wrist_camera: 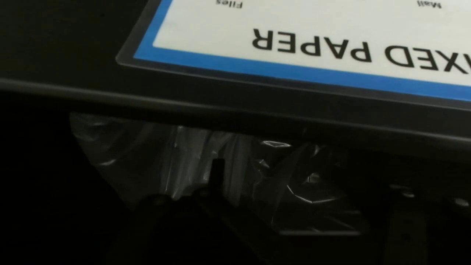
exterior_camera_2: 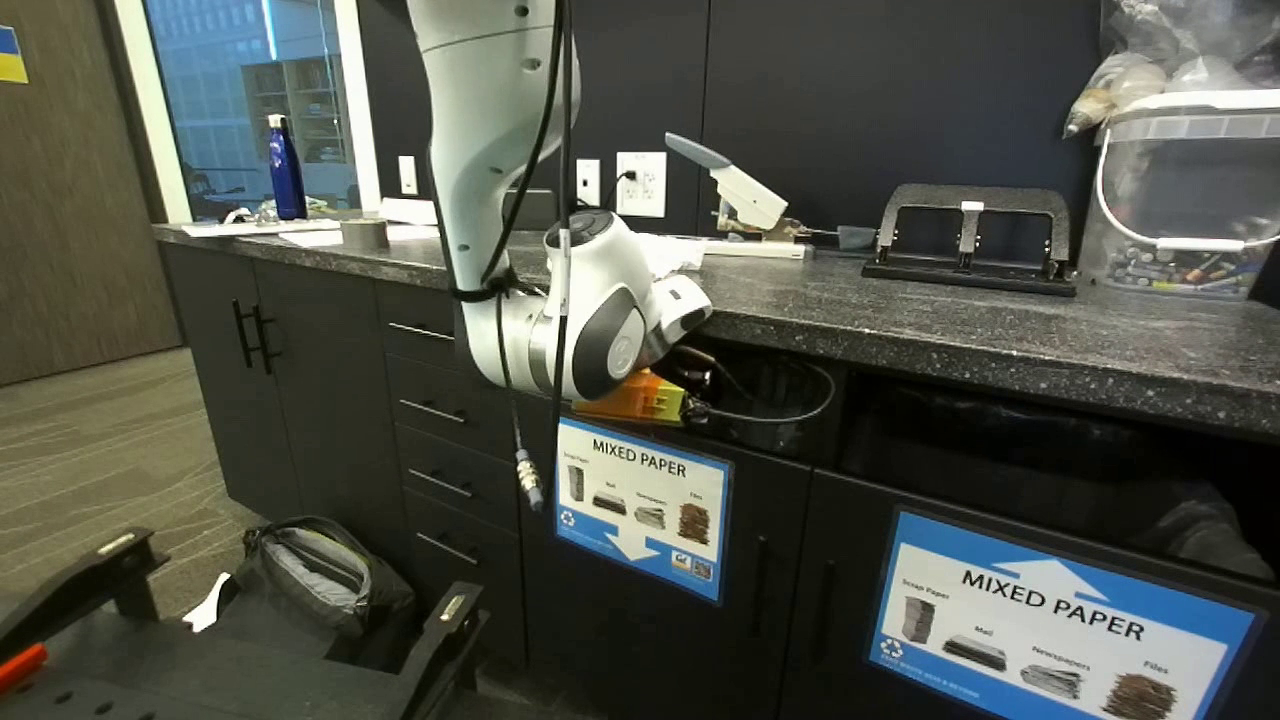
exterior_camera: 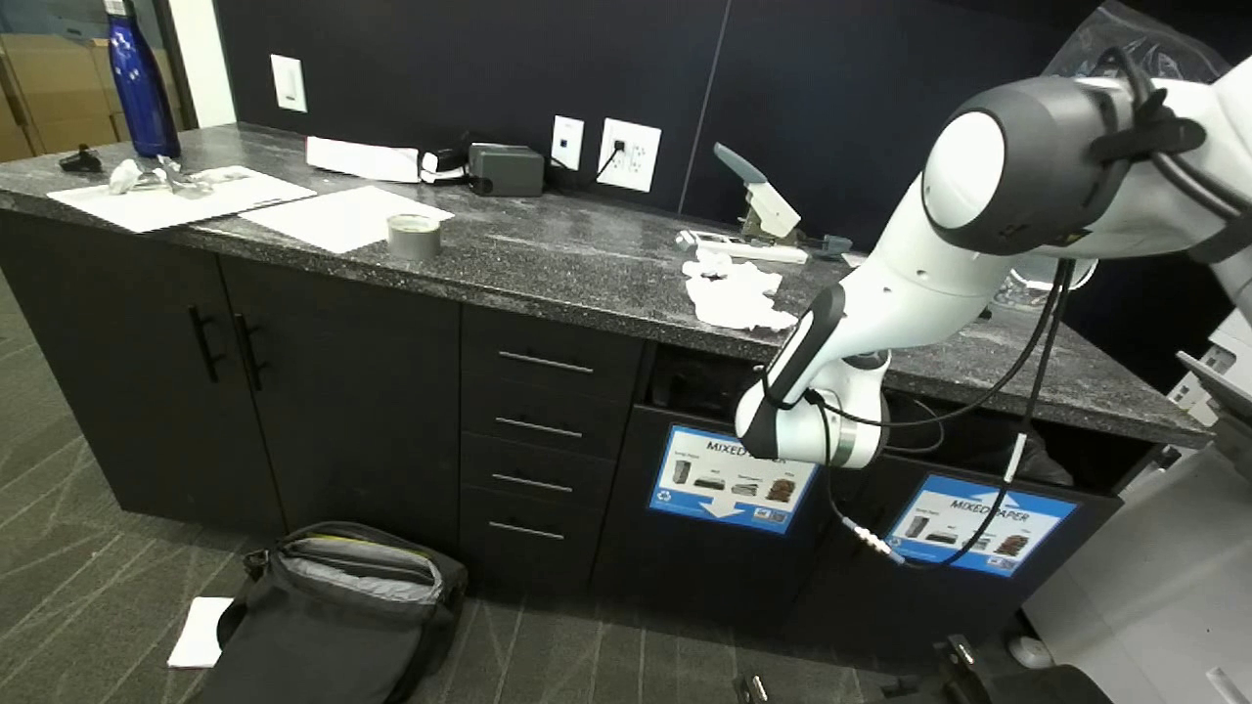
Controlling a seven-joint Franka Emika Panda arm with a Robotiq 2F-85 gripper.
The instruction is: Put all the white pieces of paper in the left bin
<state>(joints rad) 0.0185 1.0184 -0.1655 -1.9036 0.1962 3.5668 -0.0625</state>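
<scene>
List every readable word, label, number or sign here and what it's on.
"MIXED PAPER": left label on left bin, right label on right bin.
"Scrap Paper": right label; left blurred.
"Mail": both labels.
"Newspapers": right label; left blurred.
"Files": both labels.
Recycling symbol: both labels.
White arrows: down on left, up on right.
Too small to read: bottom print on labels; any marking on blue bottle.

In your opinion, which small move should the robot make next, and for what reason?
Probably ease the jaws out of the left bin, keeping below the counter until clear. In the dim wrist view, they seem to stand apart, with clear plastic behind and nothing white visible between. Crumpled paper lies on the counter, likely the next to fetch.
</scene>
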